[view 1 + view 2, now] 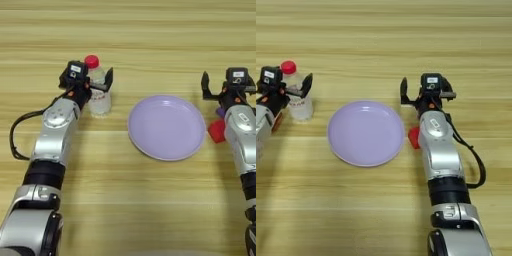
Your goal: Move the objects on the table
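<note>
The small clear bottle (100, 97) with its red cap (91, 61) stands upright on the wooden table (150, 30) at the left. My left gripper (96, 84) is open around it, one black finger (108, 79) just right of its shoulder. To the right, the red cube (414, 137) lies against my right forearm, close to the plate's edge. A bit of the purple flat block (220, 111) shows beside that arm. My right gripper (425, 95) hangs open and holds nothing, just beyond the cube. The white ribbed block is hidden.
A lilac round plate (166, 127) with nothing on it lies in the middle between the two arms. A black cable (14, 137) loops out from the left arm, and another (478, 165) from the right arm.
</note>
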